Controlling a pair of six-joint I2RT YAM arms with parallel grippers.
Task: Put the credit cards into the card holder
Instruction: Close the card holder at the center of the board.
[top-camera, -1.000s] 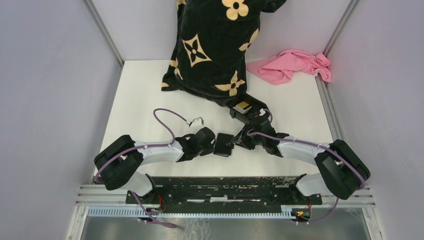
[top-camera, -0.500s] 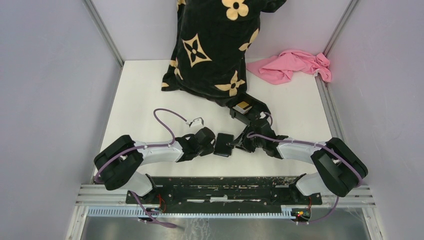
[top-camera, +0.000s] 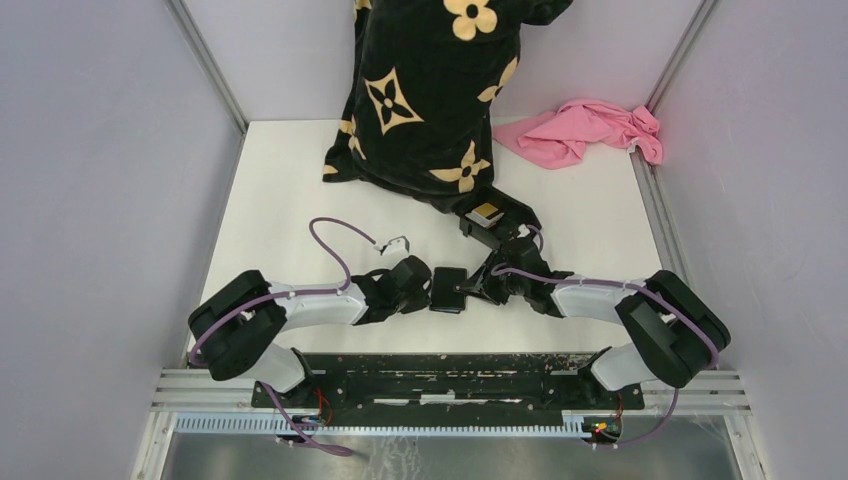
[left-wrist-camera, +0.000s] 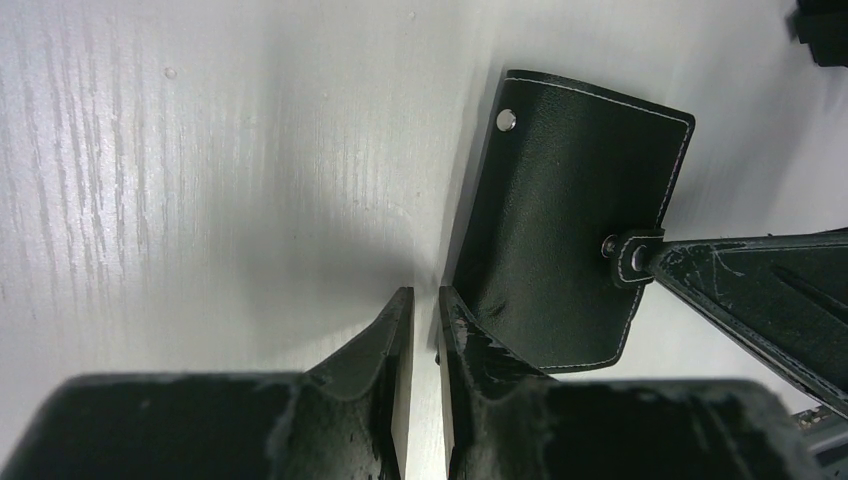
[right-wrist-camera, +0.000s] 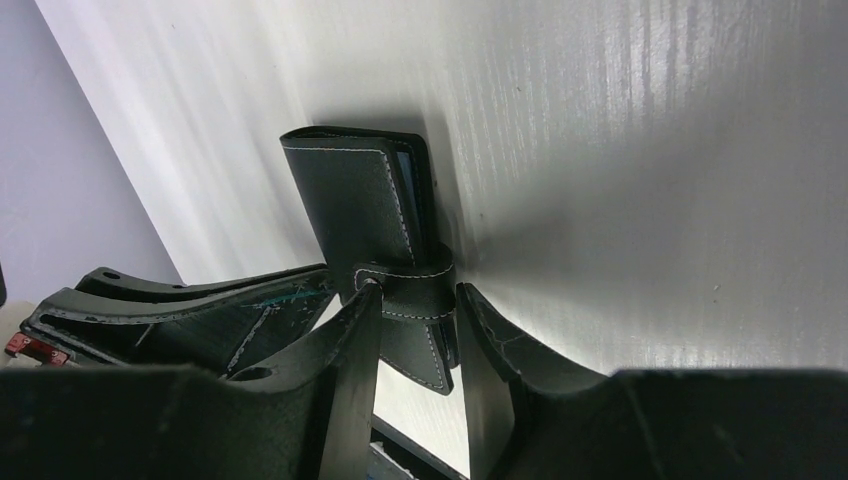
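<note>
Since a second ago the right arm's elbow has swung inward, and the right gripper (top-camera: 473, 289) has edged closer to the left gripper (top-camera: 426, 290). The card holder (top-camera: 447, 290) has barely shifted and sits between the two sets of fingertips.

From above, a black cloth (top-camera: 420, 90) printed with tan flowers is heaped well beyond both grippers. A crumpled pink cloth (top-camera: 585, 130) lies far off past the right gripper's outer side. Just beyond the right gripper is a small black tray (top-camera: 487, 214) with something tan and white in it.

In the left wrist view, the left gripper's scuffed black fingers (left-wrist-camera: 385, 340) stand close together with only a thin slit between them. Bare white table (left-wrist-camera: 200, 150), faintly wood-grained, shows through the slit. The holder is a flat rectangle of smooth black leather with pale stitching, and it lies right against the side of one fingertip. It has a round metal stud (left-wrist-camera: 507, 120) at its far corner. A short stitched strap (left-wrist-camera: 630, 258) wraps its opposite edge, where a finger of the right gripper meets it.

In the right wrist view, the right gripper is clamped on the holder at that strap, one curved finger (right-wrist-camera: 490, 340) on each side. The holder lies folded shut, extending away from the fingertips. A bluish sliver (right-wrist-camera: 404, 165) shows between its covers; I cannot tell whether it is a card.
</note>
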